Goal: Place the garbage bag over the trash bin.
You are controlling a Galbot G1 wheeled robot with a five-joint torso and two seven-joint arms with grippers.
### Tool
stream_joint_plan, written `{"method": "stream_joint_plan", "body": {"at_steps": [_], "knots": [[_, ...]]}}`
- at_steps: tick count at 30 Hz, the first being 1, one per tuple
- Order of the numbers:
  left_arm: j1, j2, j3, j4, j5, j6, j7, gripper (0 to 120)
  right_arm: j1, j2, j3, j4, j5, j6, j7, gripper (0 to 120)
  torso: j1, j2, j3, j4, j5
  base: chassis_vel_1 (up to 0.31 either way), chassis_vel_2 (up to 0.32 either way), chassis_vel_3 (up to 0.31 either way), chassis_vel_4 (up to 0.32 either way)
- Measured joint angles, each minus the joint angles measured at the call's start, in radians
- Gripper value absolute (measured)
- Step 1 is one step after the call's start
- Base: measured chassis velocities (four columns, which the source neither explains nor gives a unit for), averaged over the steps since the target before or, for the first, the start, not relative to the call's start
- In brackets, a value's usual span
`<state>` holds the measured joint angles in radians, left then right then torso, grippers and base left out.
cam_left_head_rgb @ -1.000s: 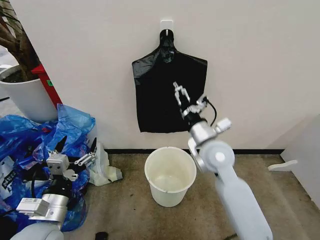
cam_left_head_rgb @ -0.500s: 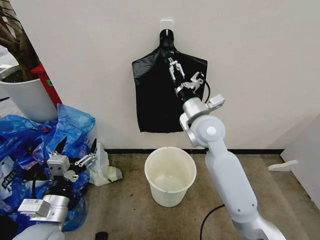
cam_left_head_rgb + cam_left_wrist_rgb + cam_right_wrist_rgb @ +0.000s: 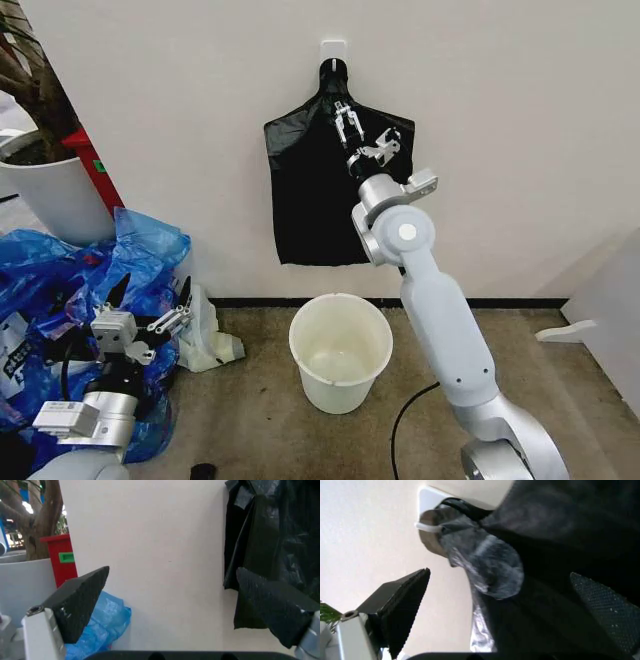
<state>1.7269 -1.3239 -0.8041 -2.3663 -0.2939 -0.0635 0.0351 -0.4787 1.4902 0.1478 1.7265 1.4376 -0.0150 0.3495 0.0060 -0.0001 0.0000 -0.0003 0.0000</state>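
Up against the wall, the right gripper (image 3: 343, 118) hovers open-jawed at the gathered neck of the garbage bag (image 3: 310, 200) hanging from its hook (image 3: 333, 52) above the trash bin (image 3: 340, 350), so fetching looks under way and a pinch there seems next, while the left gripper (image 3: 150, 300) waits open low beside the blue bags (image 3: 140, 250).
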Motion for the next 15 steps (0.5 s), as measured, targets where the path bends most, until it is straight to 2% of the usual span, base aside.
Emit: {"method": "stream_joint_plan", "body": {"at_steps": [15], "knots": [[-0.002, 0.001, 0.001, 0.014, -0.002, -0.009, 0.000, 100, 0.045, -0.018, -0.038, 0.026, 0.014, 0.007, 0.041, 100, 0.000, 0.000, 0.000, 0.0000, 0.0000, 0.000, 0.000, 0.000, 0.000]]}}
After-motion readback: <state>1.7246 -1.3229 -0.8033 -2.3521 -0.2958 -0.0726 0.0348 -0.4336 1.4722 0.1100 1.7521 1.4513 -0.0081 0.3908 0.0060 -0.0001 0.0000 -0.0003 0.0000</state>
